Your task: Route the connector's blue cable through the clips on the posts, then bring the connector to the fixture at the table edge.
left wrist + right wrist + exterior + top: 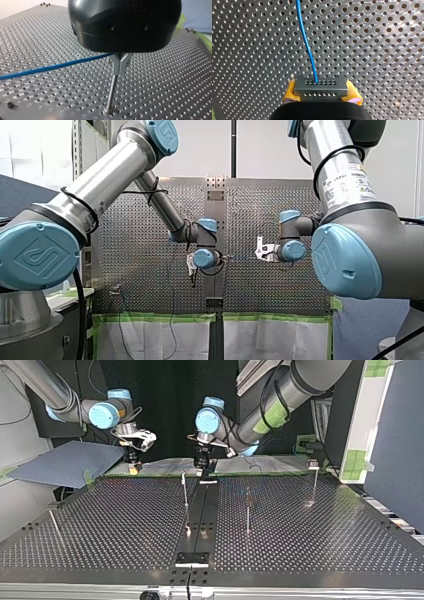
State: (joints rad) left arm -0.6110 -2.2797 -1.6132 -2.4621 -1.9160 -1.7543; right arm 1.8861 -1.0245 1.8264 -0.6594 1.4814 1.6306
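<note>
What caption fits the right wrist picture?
Yellow-padded right gripper clamps the grey connector, its blue cable running ahead over the perforated table.

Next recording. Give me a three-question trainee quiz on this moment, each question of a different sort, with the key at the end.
1. True or false: my right gripper clamps the connector between yellow pads.
2. In the left wrist view, the blue cable runs toward: A) a clip on a post; B) a tray; C) a hand.
3. Fill in: the post stands on a ____ metal table.
Key: 1 true; 2 A; 3 perforated.
</note>
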